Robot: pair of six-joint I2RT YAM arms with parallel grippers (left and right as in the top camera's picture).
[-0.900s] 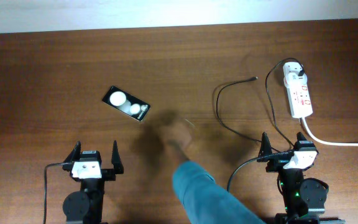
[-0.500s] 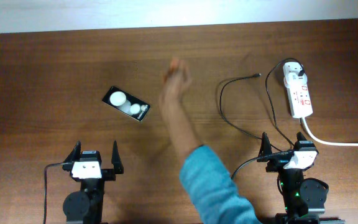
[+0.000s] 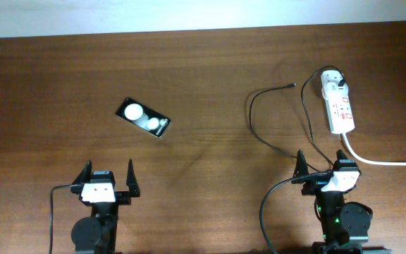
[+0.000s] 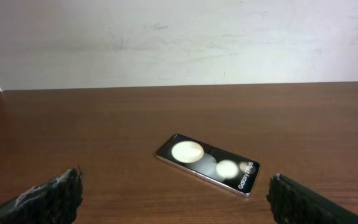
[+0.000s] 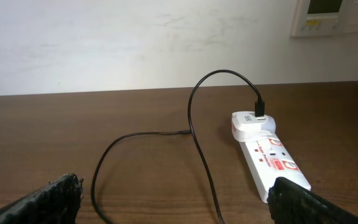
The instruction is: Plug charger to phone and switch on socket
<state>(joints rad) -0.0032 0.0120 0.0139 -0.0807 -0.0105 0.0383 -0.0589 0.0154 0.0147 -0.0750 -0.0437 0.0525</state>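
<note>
We judge the task is at its very start. Both pincers sit at the near edge of the tabletop (image 3: 210, 63), the left pincer (image 3: 108, 169) and the right pincer (image 3: 323, 164) each with fingers spread apart and holding nothing. The phone (image 3: 143, 118) lies flat on the left. The charger (image 3: 249, 116) loops from its white plug (image 3: 334, 82), seated in the socket (image 3: 340, 109), to a free connector tip (image 3: 290, 86) well apart from the phone. Next, we think, the right pincer must close on the thin cable near that tip.
</note>
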